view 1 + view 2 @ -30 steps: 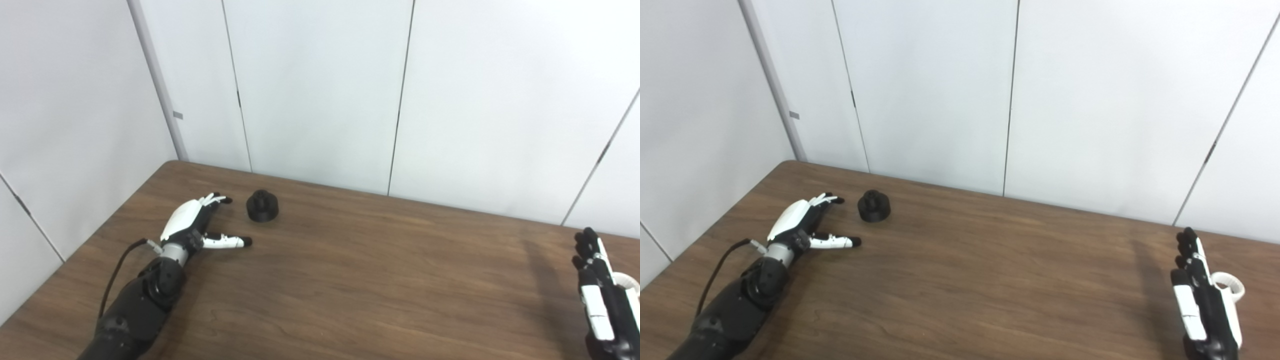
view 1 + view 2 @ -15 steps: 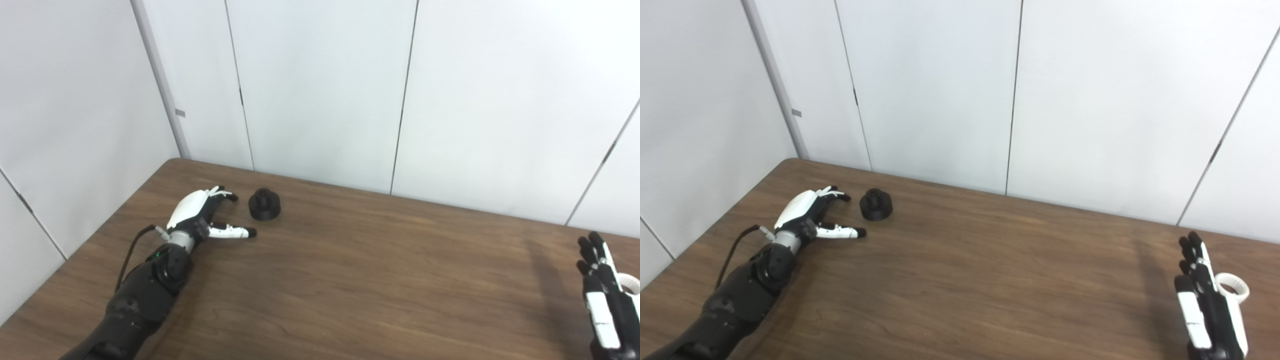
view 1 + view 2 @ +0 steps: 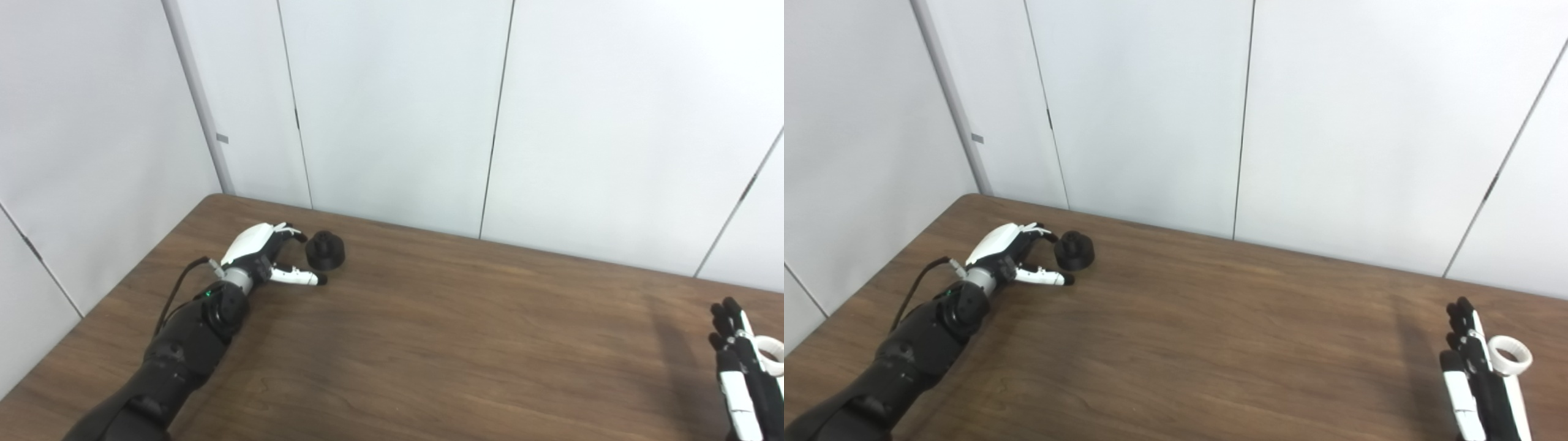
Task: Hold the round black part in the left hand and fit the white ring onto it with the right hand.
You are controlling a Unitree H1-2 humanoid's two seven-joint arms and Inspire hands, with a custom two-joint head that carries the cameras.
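Table (image 3: 429, 343) is dark wood-grain laminate with a matte finish, pushed into a corner of plain white wall panels (image 3: 392, 110). Round black part (image 3: 325, 252) sits on the surface near the far-left corner: squat matte cylinder with a smaller stepped knob on top, upright. Left hand (image 3: 264, 254), with a glossy white shell over black finger segments, lies low on the surface just left of the part, released, fingers spread, holding nothing. Upper fingertips (image 3: 1048, 236) reach toward the part's left side, and the thumb (image 3: 301, 277) stretches along the surface just in front of it; can't tell whether either touches. Black arm with a thin cable runs back to the near-left edge. Right hand (image 3: 1482, 383) is at the near-right corner, upright, slim black and white fingers straight and close together, gripping nothing. White ring (image 3: 1510, 355), a smooth plastic circular band with an open centre, lies flat just right of those fingers; contact unclear.
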